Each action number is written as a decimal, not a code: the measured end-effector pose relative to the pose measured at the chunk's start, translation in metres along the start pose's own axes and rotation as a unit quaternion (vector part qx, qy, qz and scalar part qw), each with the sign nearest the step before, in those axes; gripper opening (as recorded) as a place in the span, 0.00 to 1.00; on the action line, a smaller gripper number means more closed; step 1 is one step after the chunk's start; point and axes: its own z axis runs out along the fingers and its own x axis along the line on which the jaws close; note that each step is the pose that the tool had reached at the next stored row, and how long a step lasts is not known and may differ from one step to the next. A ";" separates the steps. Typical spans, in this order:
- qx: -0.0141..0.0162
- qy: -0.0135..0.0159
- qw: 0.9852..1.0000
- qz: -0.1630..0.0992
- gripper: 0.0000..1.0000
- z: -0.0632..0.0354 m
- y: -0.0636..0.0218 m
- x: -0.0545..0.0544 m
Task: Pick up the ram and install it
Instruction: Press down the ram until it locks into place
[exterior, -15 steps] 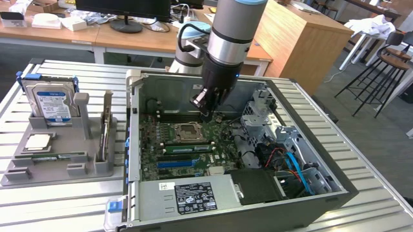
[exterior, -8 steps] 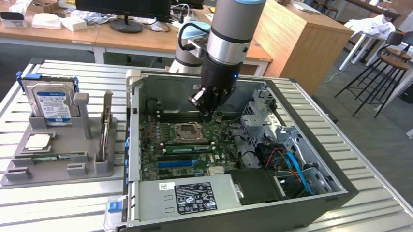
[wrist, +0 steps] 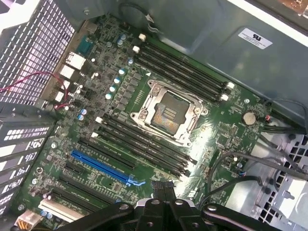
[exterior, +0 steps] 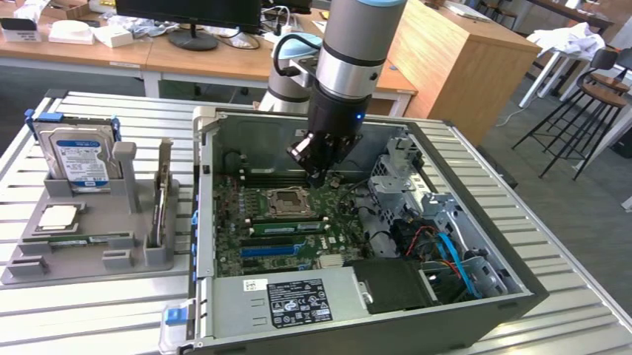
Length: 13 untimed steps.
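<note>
My gripper [exterior: 316, 176] hangs inside the open computer case [exterior: 513, 288], just above the motherboard [exterior: 259, 260] near the bare processor socket [exterior: 292, 200]. Its fingers [wrist: 159, 190] are pressed together with nothing between them, over the black memory slots [wrist: 144, 144] beside the socket [wrist: 167, 111]. A ram stick [exterior: 97, 238], thin and green, lies flat in the grey holder [exterior: 59, 260] on the exterior view's left, well away from the gripper. A second thin board [exterior: 160, 194] stands on edge in that holder. Another ram stick sits in one of the slots.
A long blue slot [wrist: 98, 165] runs beside the memory slots. The holder also carries a hard drive [exterior: 79, 154] and a processor chip [exterior: 58, 217]. Cables and a drive cage [exterior: 434, 222] crowd the case's right side. A power supply [exterior: 296, 299] fills its front.
</note>
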 end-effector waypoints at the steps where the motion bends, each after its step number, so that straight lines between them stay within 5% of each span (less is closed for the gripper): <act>1: 0.000 0.000 1.000 0.002 0.10 0.0000 0.0000 0.000; 5: -0.001 0.002 1.000 0.008 0.10 0.0000 0.0000 0.000; 13: -0.004 0.011 1.000 0.023 0.10 0.0000 0.0000 0.000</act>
